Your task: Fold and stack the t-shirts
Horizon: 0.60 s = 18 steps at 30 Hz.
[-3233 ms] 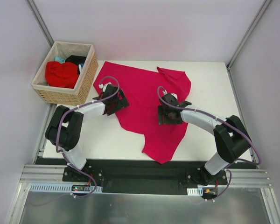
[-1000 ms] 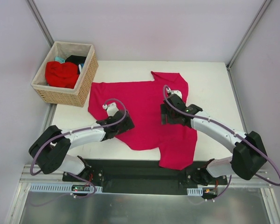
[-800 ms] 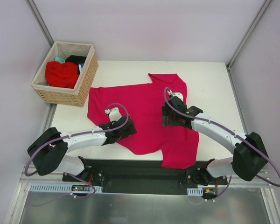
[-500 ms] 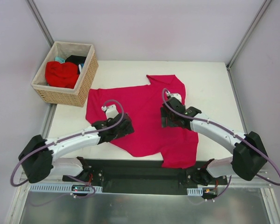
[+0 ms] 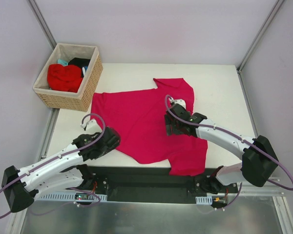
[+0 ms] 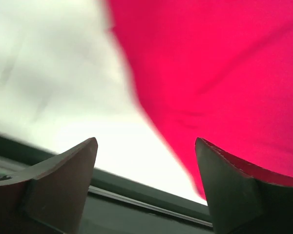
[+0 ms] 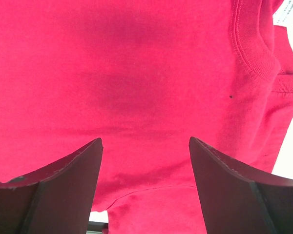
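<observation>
The large crimson-pink t-shirt (image 5: 141, 117) lies spread on the white table, its near part hanging toward the front edge. It fills the right wrist view (image 7: 136, 73), where its collar (image 7: 251, 48) and a white neck label (image 7: 289, 13) show at the top right. My right gripper (image 5: 175, 126) is open and empty, low over the shirt's middle right. My left gripper (image 5: 109, 141) is open and empty at the shirt's near-left edge; the shirt's edge (image 6: 210, 73) shows blurred in the left wrist view. A bright red tee (image 5: 64, 77), a black one (image 5: 81, 62) and a teal one (image 5: 63, 62) lie in the basket.
A woven wicker basket (image 5: 90, 83) stands at the table's far left corner. The white table (image 5: 219, 87) ends at a black rail (image 5: 146, 176) along the front. Slanted frame posts stand at the back left and right.
The left arm has drawn back toward the near left, off the shirt to its edge. The right gripper has risen slightly. The shirt has been pulled flatter and toward the front.
</observation>
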Available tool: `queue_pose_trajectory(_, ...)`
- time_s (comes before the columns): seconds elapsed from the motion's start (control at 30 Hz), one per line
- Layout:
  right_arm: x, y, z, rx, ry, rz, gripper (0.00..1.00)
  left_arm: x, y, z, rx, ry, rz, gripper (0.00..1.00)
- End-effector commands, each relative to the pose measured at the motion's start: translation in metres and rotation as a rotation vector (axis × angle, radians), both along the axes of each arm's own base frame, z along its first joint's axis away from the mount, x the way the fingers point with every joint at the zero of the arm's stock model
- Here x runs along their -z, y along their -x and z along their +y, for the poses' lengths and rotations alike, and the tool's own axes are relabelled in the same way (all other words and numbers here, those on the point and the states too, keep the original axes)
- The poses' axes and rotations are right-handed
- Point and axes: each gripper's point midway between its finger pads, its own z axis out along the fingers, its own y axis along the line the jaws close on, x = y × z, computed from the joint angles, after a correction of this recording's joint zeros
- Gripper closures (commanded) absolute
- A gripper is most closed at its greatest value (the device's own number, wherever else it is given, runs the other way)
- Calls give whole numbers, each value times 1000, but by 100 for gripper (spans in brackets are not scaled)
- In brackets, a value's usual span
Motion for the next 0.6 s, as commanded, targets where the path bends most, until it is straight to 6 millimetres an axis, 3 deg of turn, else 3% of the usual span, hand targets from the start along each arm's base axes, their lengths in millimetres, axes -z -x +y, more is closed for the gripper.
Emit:
queue_pose_trajectory(0.0,-17,-10,7,-3,-13,-55,24,36,34,52,-163,-107,105,27)
queue_pose_trajectory(0.23,-12,-7,12,-15,-7,-45,25,49,33,74,-246,-149,126,52)
queue_pose_trajectory(0.57,-7,-4,8,-9,8,-47,25,75,2,60,-213,-147,162,59)
